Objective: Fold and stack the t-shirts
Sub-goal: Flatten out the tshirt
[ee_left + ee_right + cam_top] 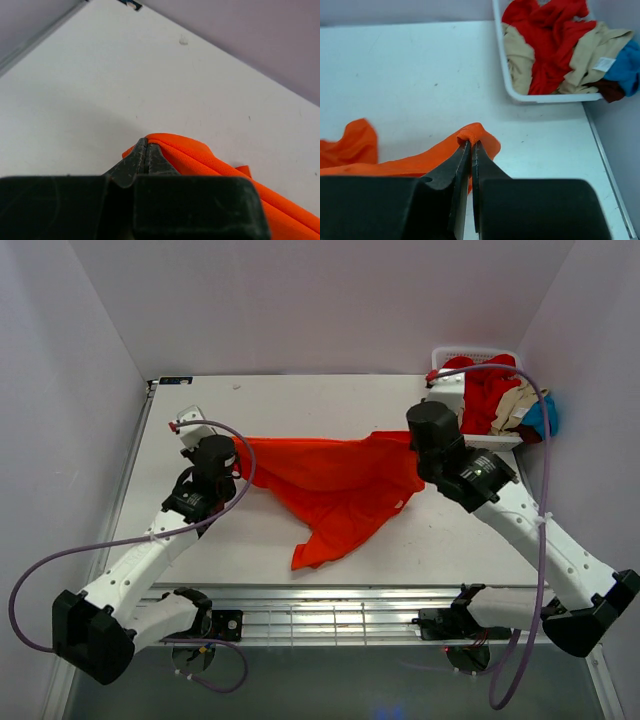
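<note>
The bright orange t-shirt (330,485) hangs stretched between my two grippers above the table, its lower part sagging onto the table at the front. My left gripper (237,447) is shut on the shirt's left edge, seen as an orange fold (192,155) at the fingertips in the left wrist view. My right gripper (412,443) is shut on the shirt's right edge, a pinched orange bunch (472,134) in the right wrist view. Red (488,390), tan (515,405) and blue (545,418) t-shirts lie piled in the basket.
A white lattice-sided basket (470,353) stands at the table's back right corner, close to my right arm; it also shows in the right wrist view (520,95). Purple walls enclose the white table (300,400) on three sides.
</note>
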Controlling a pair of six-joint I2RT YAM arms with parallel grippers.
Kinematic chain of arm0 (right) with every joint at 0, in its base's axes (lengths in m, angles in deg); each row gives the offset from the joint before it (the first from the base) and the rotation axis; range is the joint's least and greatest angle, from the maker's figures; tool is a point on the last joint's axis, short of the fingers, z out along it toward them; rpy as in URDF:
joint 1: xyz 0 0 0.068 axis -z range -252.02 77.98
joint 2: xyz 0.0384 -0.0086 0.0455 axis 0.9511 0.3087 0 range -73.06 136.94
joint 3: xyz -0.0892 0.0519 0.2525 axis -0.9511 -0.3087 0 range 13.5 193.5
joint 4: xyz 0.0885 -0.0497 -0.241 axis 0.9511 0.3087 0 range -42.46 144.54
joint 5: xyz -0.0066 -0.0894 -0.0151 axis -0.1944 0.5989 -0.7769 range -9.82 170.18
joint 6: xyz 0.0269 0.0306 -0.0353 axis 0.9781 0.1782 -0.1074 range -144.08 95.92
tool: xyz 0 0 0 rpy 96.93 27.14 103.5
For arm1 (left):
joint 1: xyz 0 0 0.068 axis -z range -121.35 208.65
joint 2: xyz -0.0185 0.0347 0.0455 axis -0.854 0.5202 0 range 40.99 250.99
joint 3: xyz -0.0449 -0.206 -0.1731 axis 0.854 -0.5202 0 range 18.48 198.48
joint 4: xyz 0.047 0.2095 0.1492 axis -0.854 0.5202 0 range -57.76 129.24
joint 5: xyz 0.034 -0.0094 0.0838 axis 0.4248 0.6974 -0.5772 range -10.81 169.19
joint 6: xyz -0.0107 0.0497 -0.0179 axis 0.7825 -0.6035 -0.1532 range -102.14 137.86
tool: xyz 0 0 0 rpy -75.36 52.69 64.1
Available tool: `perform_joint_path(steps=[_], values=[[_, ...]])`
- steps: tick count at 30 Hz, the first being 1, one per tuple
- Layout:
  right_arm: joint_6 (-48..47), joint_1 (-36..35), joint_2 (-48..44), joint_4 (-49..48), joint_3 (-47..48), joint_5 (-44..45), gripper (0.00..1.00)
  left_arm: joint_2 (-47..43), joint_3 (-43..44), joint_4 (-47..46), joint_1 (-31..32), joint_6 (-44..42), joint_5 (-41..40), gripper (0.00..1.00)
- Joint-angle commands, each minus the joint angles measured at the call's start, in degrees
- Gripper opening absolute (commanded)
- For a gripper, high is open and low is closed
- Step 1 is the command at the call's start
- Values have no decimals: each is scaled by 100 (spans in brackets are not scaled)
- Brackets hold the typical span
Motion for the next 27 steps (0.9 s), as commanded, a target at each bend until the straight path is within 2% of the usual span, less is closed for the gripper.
perform_joint_path(steps=[1,4,6,10,11,14,16,18,20,21,22,27], values=[[-804,478,-130,-243,434,278,8,-175,439,257,-18,-537,-1184,0],[-1208,882,-95,-306,961,138,8,-131,887,231,-18,-1021,-1607,0],[-1471,962,-16,-307,1477,94,8,-166,1194,266,-18,-1267,-1504,0],[-1666,962,-24,-306,2297,-187,8,-701,1354,293,-18,-1557,-592,0],[-1666,954,-59,-254,2464,-240,8,-1059,1345,249,-18,-1654,-111,0],[-1868,954,-86,-9,3228,-512,8,-1666,1520,248,-9,-2048,630,0],[-1895,954,-86,150,3850,-872,8,-1853,1914,371,-9,-2164,1386,0],[-1860,962,-42,465,4274,-1222,8,-1898,2292,739,-9,-2235,2157,0],[-1790,962,-59,686,4793,-1504,8,-1802,3038,1299,-9,-2191,2590,0],[-1781,962,-94,843,4881,-1793,8,-1679,3276,1503,-9,-2174,3080,0],[-1772,954,-155,888,4934,-1970,8,-1643,3644,1757,-9,-2173,3293,0],[-1528,962,-735,1047,4970,-2927,8,-1643,4341,2330,-9,-1928,4402,0]])
